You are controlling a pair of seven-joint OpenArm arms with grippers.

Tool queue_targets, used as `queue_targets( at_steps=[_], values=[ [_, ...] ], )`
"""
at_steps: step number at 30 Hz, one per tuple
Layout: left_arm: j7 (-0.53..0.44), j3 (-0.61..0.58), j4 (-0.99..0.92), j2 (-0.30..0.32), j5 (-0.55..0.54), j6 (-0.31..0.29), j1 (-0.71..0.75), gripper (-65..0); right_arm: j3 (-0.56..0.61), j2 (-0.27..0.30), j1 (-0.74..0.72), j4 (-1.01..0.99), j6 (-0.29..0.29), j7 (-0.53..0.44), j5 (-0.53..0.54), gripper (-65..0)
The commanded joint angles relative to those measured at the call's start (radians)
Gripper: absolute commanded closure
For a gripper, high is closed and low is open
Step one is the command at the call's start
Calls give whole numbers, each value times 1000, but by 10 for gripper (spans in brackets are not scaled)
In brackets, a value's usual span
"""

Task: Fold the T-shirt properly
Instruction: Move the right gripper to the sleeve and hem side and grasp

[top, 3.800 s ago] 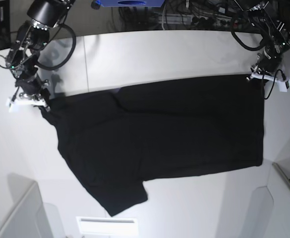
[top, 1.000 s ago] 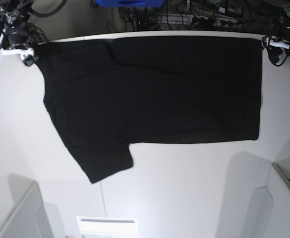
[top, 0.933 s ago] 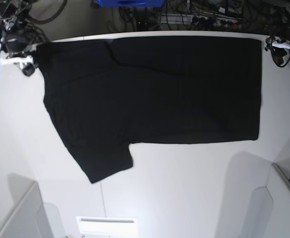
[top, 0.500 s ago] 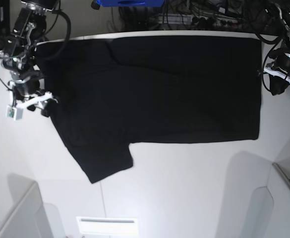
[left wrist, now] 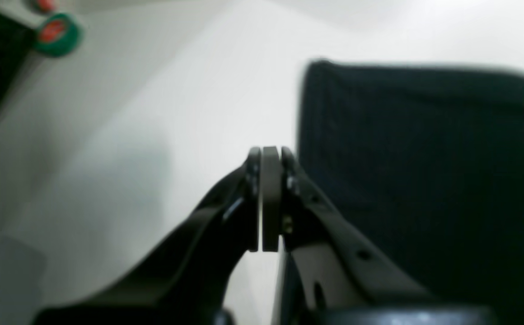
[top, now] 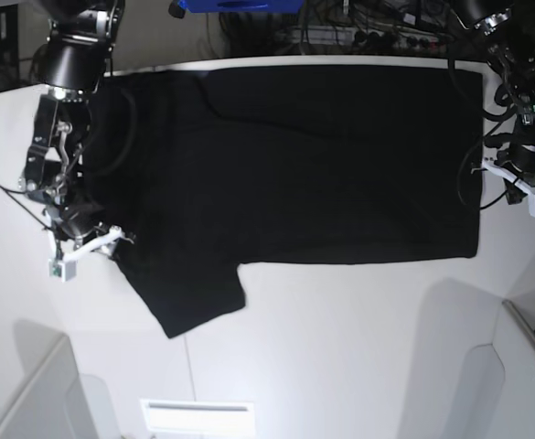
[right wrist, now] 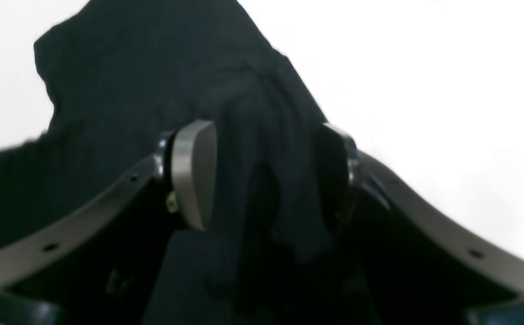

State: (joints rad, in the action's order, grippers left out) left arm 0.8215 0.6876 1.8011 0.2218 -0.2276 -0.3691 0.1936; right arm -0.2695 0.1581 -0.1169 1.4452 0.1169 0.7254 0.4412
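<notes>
The black T-shirt (top: 322, 165) lies spread flat from the table's far edge, one sleeve pointing toward the front left. In the base view my right gripper (top: 89, 247) is at the shirt's left edge, just above that sleeve. The right wrist view shows it (right wrist: 264, 176) open, with nothing between its fingers and the T-shirt (right wrist: 131, 67) lying flat below them. Off the shirt's right edge, over bare table, my left gripper (top: 523, 187) is shut. In the left wrist view its fingertips (left wrist: 269, 198) are pressed together on nothing, with the T-shirt's (left wrist: 424, 180) edge just to their right.
A blue object (top: 240, 5) and cables lie behind the table's far edge. Grey panels stand at the front left (top: 29, 393) and front right (top: 523, 366). A white vent plate (top: 197, 416) sits at the front. A green-and-red round thing (left wrist: 56, 31) shows in the left wrist view.
Both arms have come forward from the shirt's far corners along its sides. The left gripper has shut. The shirt has stayed put over the last second.
</notes>
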Motion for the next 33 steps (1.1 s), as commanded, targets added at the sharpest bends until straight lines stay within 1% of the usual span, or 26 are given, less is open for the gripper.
queue_targets(
  at_steps=[1,6,12,14,15,17,18,20,21,24,26,30,33],
  values=[
    [-23,-9,-2,17,10,5,-16,0,-3,16,-48,-16,2,-19,0,-329],
    [-21,-30,-47,17,15,5,-42,0,-1,45,-180,-191,2,-23,0,-332],
    [-24,-30,-51,15,20,5,-44,0,0,53,-312,-384,4,-26,0,-336],
    [-24,-30,-51,15,20,5,-44,0,0,53,-350,-441,5,-26,0,-356],
    [-24,-30,-53,15,24,5,-44,0,0,53,-373,-469,5,-26,0,-380],
    [-24,-30,-53,15,24,5,-44,0,2,50,-412,-521,5,-28,0,-407],
    [-24,-30,-53,15,24,5,-44,0,2,50,-430,-544,5,-34,-2,-410],
    [-23,-30,-53,15,24,5,-44,0,6,47,-459,-591,5,-77,-2,-411],
    [-21,-29,-53,15,24,5,-44,0,32,50,-472,-614,5,-97,-2,-411],
    [-21,-24,-53,15,24,5,-44,0,158,53,-508,-697,5,-163,0,-413],
    [-21,-22,-53,15,24,5,-44,0,217,53,-527,-762,5,-209,1,-413],
    [-20,-21,-53,17,26,5,-42,0,264,45,-564,-883,5,-287,1,-411],
    [-23,-19,-53,17,26,5,-36,0,303,45,-565,-907,5,-310,1,-411]
  ],
)
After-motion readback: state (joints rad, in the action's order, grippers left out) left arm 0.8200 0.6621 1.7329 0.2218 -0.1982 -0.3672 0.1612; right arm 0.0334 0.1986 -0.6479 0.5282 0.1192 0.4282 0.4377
